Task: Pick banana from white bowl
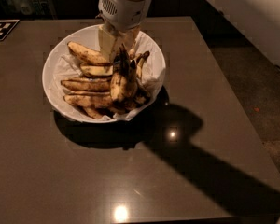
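Observation:
The white bowl [60,64] stands on the dark table at the back left and holds several spotted bananas. The banana [122,80], a dark-streaked pair joined at one stem, stands almost upright in the right half of the bowl, stem end up. My gripper [118,50] comes down at a slight tilt over the bowl's far side. Its cream fingers [108,40] are closed on the stem end of the pair. The pair's lower tips are still among the other bananas.
Shorter, paler spotted bananas [86,85] lie side by side in the bowl's left half on white paper lining. The dark brown table [144,171] ends at the right, with floor [261,87] beyond. A black-and-white marker [1,29] lies at the far left.

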Motion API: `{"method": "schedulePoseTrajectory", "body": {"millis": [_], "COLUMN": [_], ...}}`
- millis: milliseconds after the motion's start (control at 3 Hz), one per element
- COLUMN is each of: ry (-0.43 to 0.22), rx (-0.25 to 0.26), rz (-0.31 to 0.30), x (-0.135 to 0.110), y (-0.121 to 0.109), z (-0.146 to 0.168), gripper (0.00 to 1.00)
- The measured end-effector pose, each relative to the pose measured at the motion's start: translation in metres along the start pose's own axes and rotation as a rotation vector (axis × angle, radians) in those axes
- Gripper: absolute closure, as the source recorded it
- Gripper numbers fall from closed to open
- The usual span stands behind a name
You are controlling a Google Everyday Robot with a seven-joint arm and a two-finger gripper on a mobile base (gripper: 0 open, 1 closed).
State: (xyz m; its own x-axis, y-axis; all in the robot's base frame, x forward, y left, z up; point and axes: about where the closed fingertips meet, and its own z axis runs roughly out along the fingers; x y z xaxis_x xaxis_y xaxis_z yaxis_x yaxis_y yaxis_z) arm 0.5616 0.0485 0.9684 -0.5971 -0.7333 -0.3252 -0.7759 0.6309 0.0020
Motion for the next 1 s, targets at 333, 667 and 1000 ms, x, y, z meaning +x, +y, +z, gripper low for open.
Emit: {"method": "schedulePoseTrajectory", "body": {"millis": [333,667,1000], "ry": [-0.07,-0.188,-0.226], "rx": [-0.085,-0.255,-0.303], "rz": [-0.023,-0.059,-0.068], "x": [0.005,0.025,0.034], "y": [-0.007,-0.002,-0.001], "z": [-0.012,-0.034,-0.042], "gripper": [1.0,1.0,1.0]}}
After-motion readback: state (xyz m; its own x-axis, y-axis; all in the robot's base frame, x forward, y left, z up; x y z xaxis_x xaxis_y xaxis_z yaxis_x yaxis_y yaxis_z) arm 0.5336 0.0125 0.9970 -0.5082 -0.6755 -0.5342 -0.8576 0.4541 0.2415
